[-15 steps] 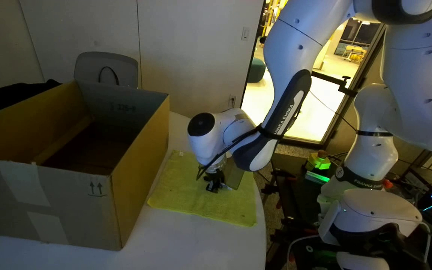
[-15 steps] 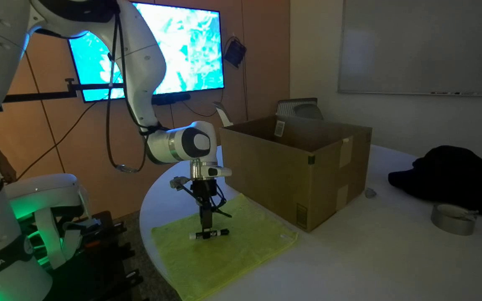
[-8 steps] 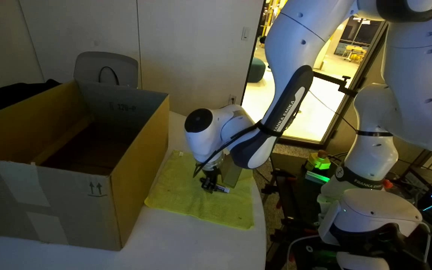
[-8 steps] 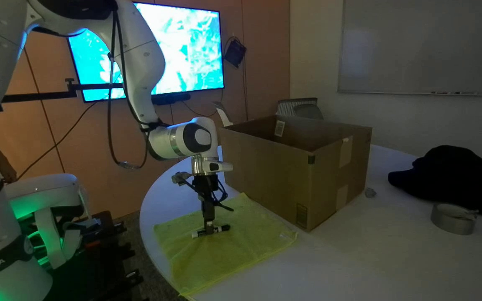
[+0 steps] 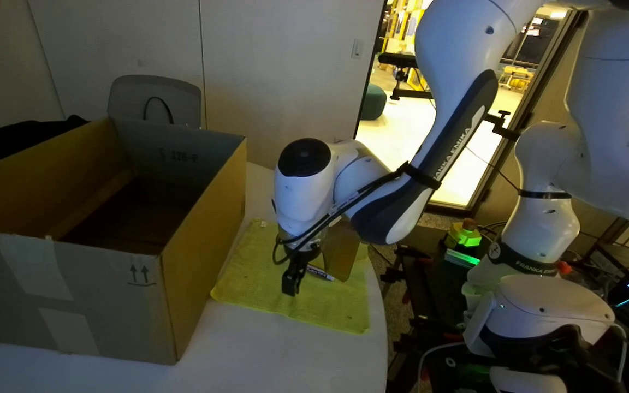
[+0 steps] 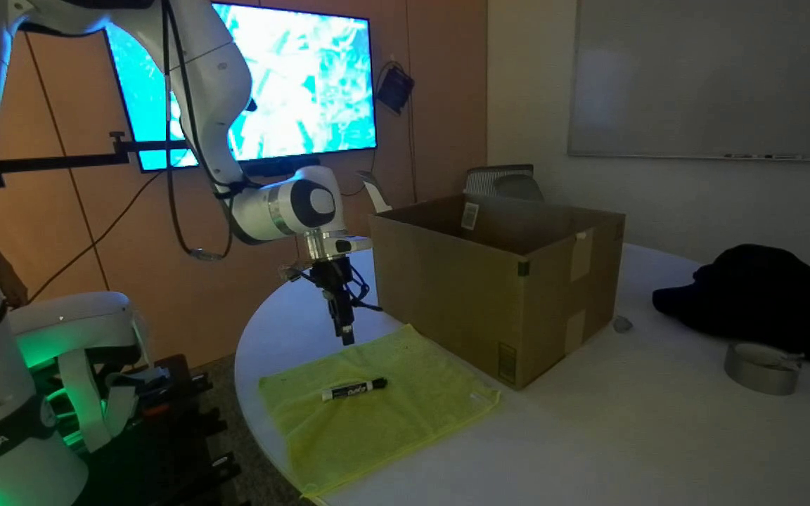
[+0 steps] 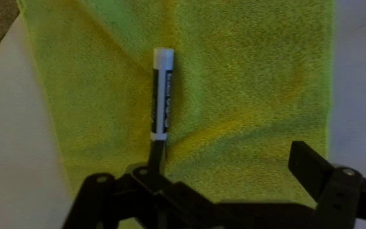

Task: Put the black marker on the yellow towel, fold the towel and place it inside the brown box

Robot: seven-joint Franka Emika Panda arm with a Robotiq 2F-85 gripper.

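Note:
The black marker (image 6: 353, 390), with a white end and dark label, lies flat on the yellow towel (image 6: 405, 429), which is spread out unfolded with slight wrinkles. Above the towel hangs my gripper (image 6: 346, 340), apart from the marker. In the wrist view the gripper (image 7: 227, 154) is open, its fingers (image 7: 310, 171) wide apart and only towel visible between them. There the marker (image 7: 160, 98) points down toward the left finger, which may hide part of its cap. The brown box (image 5: 112, 305) stands open-topped beside the towel (image 5: 314, 308); its visible inside holds nothing.
Box and towel share a round white table (image 5: 282, 360), whose edge runs close to the towel. A grey tape roll (image 6: 761, 369), a black cloth (image 6: 749, 302) and a small grey lump (image 6: 621, 324) lie past the box. A chair (image 5: 156, 101) stands behind.
One second ago the gripper's fingers were at the marker on the towel. They have spread, let go of it and risen away. Marker and towel have shifted slightly.

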